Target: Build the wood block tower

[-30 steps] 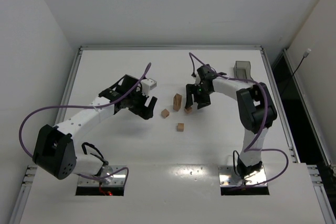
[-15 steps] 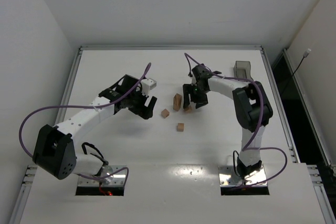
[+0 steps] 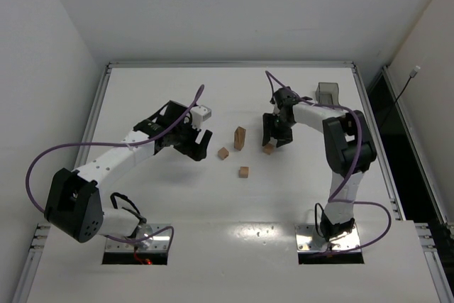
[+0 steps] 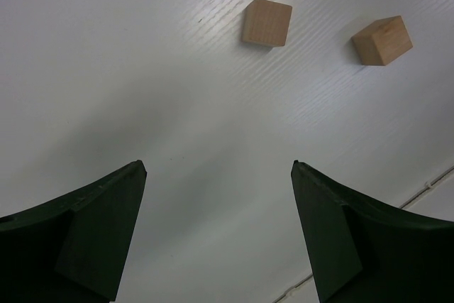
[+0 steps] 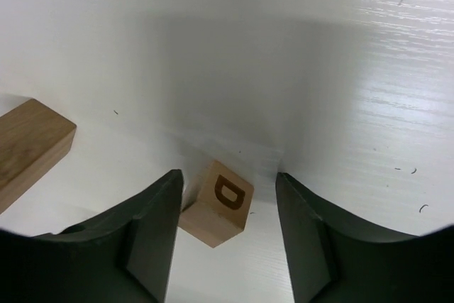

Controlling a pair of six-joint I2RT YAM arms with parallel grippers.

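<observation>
Left fingers [image 3: 198, 145]: spread wide, released, nothing between them, hanging above the surface [image 3: 142, 97]. Two loose wood blocks lie past their tips and apart from each other: first cube [image 4: 267, 22] straight ahead, second cube [image 4: 382, 40] off to one side.

Right fingers [image 3: 274, 138]: low at the surface, parted, astride the lettered cube [image 5: 216, 204]. A gap shows along one finger. The other sits at the cube's corner; contact unclear.

Tall block [image 5: 28, 150] stands outside these fingers, apart from the lettered cube. Dark bin [image 3: 327, 93] sits well behind them.
</observation>
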